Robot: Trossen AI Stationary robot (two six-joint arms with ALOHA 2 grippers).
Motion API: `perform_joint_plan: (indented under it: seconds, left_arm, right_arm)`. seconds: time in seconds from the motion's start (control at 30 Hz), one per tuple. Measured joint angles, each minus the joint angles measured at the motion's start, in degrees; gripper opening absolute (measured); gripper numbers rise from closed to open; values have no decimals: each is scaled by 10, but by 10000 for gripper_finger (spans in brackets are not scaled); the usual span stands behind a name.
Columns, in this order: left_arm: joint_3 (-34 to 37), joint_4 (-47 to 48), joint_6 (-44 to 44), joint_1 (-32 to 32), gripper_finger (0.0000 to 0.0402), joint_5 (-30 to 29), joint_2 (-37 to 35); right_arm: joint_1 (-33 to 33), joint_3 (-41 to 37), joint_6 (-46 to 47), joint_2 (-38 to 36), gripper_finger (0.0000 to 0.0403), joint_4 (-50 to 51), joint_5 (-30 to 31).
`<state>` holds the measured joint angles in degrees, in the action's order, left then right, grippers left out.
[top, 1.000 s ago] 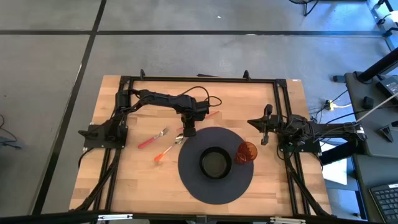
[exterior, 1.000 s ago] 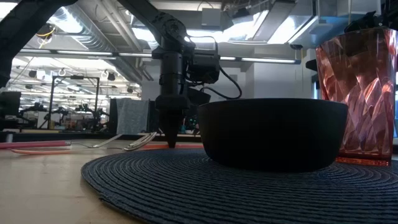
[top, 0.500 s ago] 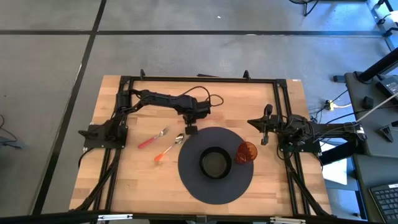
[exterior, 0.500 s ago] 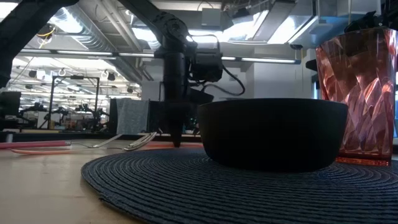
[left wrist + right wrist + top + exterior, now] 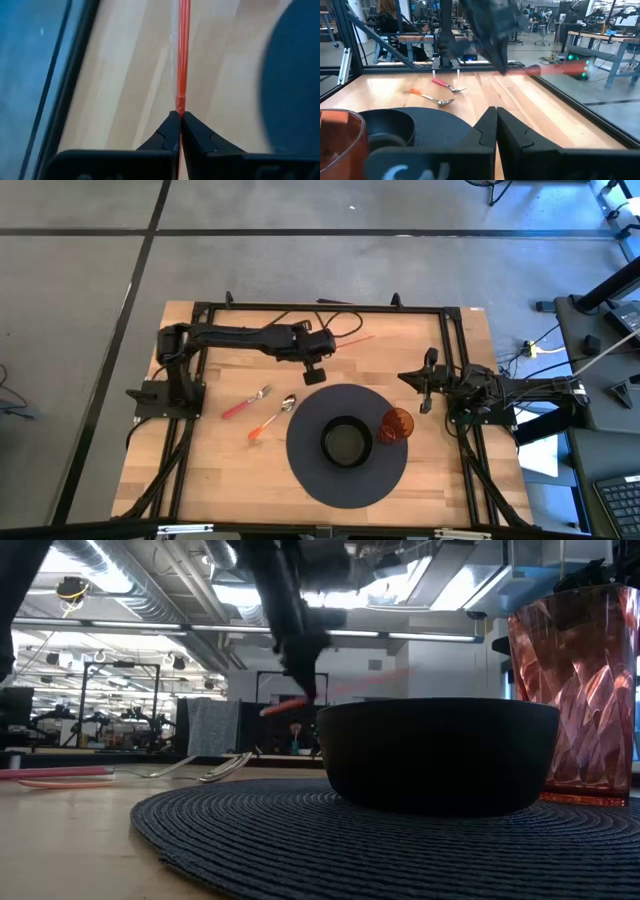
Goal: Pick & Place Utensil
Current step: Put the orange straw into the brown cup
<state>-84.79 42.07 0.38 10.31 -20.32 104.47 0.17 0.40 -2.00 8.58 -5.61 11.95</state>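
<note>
My left gripper (image 5: 314, 374) hangs above the bare wood by the far-left rim of the dark round mat (image 5: 300, 465) and is shut on a thin red utensil (image 5: 355, 341). In the low view the gripper (image 5: 308, 695) and the utensil (image 5: 360, 685) are blurred. A red-handled fork (image 5: 245, 402) and an orange-handled spoon (image 5: 270, 420) lie flat on the wood left of the mat. A black bowl (image 5: 346, 442) and a red tumbler (image 5: 396, 425) stand on the mat. My right gripper (image 5: 408, 376) waits shut at the table's right side. My left gripper pinches the red utensil near one end (image 5: 180, 107) between its two fingertips (image 5: 192, 132). The long part of the utensil (image 5: 184, 45) runs on straight ahead of the fingers. It is lifted clear of the table and slants slightly, with its free end (image 5: 405, 672) higher.
A black frame rail (image 5: 320, 307) runs along the table's far edge, with side rails left and right. Bare wood lies between the mat and the far rail. A person sits in the room beyond the table's left side (image 5: 385, 10).
My left gripper has risen from the tabletop beside the mat and drawn back toward the far edge, tipping from pointing straight down to a slant. The red utensil, which lay on the wood, has come up with it and hangs clear of the table.
</note>
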Motion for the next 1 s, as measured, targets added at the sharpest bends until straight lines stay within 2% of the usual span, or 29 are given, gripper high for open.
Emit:
perform_joint_plan:
  seconds: [0.2, 0.37, 0.47, 0.67, 0.87, 1.0]
  left_arm:
    - [0, -80, 8, -33, 2, -3, -66]
    - [0, -142, 50, -73, 2, 19, -92]
    - [0, -177, 76, -98, 2, 19, -91]
    - [0, -230, 104, -131, 2, 20, -89]
    - [0, -284, 123, -145, 2, 20, -82]
    - [0, -303, 131, -141, 2, 32, -59]
  right_arm:
    - [0, 0, 1, 0, 8, -2, -2]
    - [0, 0, 25, 0, 21, -24, -41]
    - [0, 0, 31, 0, 55, -71, -74]
    - [0, 0, 36, 0, 150, -195, -152]
    - [0, 0, 20, 0, 229, -257, -161]
    - [0, 0, 16, 0, 253, -301, -161]
